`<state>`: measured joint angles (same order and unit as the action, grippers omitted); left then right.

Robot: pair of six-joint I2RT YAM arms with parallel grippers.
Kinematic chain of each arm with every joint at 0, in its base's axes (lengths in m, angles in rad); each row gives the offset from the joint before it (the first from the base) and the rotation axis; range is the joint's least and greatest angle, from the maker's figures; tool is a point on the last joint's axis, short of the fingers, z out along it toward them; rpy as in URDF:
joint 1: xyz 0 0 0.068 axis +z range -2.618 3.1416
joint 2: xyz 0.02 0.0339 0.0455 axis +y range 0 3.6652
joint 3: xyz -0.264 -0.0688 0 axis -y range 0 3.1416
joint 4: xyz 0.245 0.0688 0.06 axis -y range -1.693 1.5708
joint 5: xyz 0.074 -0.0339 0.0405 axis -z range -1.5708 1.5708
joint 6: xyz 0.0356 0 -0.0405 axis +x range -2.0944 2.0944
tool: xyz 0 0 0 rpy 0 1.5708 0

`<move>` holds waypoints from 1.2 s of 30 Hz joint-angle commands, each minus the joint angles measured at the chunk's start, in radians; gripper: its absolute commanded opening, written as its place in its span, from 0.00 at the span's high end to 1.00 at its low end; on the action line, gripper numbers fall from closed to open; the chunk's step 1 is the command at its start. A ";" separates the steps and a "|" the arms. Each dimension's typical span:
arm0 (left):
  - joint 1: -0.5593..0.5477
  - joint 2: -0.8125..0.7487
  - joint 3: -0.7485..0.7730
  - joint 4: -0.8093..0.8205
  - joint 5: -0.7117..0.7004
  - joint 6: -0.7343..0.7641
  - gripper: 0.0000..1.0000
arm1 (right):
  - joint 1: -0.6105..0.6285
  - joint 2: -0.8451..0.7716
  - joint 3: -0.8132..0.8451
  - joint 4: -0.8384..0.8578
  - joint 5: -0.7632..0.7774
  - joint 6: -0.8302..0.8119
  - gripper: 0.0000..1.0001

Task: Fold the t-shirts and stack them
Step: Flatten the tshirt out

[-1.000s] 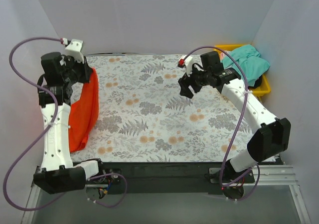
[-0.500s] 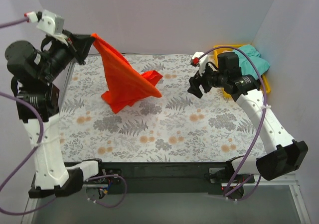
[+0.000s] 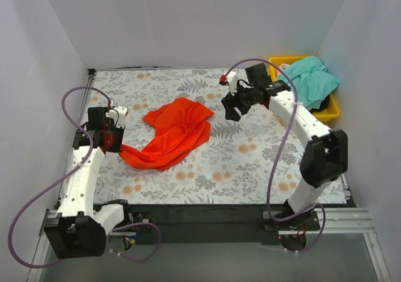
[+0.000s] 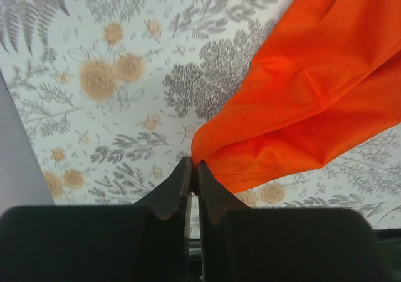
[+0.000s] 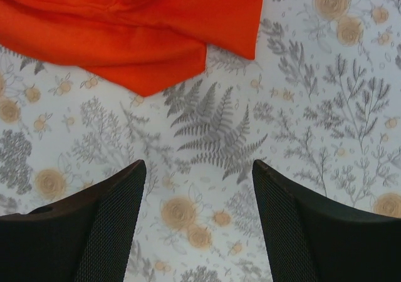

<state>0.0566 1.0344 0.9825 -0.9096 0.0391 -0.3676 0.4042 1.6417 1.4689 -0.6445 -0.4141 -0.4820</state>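
The orange-red t-shirt (image 3: 172, 131) lies crumpled on the floral table cloth, left of centre. My left gripper (image 3: 119, 145) is shut on its near-left edge, low over the table; in the left wrist view the jaws pinch a corner of the orange-red t-shirt (image 4: 301, 100) at the gripper (image 4: 193, 169). My right gripper (image 3: 230, 111) is open and empty, just right of the shirt; in the right wrist view the gripper (image 5: 199, 169) hovers over bare cloth with the shirt's edge (image 5: 150, 19) ahead. The teal-green t-shirt (image 3: 311, 80) is heaped in the yellow bin (image 3: 333, 111).
The yellow bin stands at the far right corner of the table. White walls close in the left, back and right sides. The floral table cloth (image 3: 250, 163) is bare in front of and right of the orange-red shirt.
My left gripper swung the orange-red shirt from the left edge up and over, then dropped low; the shirt now lies crumpled left of centre. My right gripper moved slightly left toward it.
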 commanded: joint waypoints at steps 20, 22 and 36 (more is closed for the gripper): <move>0.008 0.269 0.079 0.008 0.035 -0.040 1.00 | 0.047 0.783 0.800 0.071 -0.100 0.157 0.34; 0.008 0.273 0.085 0.005 0.031 -0.042 1.00 | 0.047 0.808 0.806 0.072 -0.132 0.167 0.35; 0.006 0.303 0.102 0.012 0.019 -0.050 1.00 | 0.048 0.882 0.817 0.089 -0.264 0.217 0.47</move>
<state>0.0616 1.3445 1.0481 -0.9054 0.0563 -0.4110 0.4522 2.5122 2.2406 -0.5797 -0.6144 -0.2863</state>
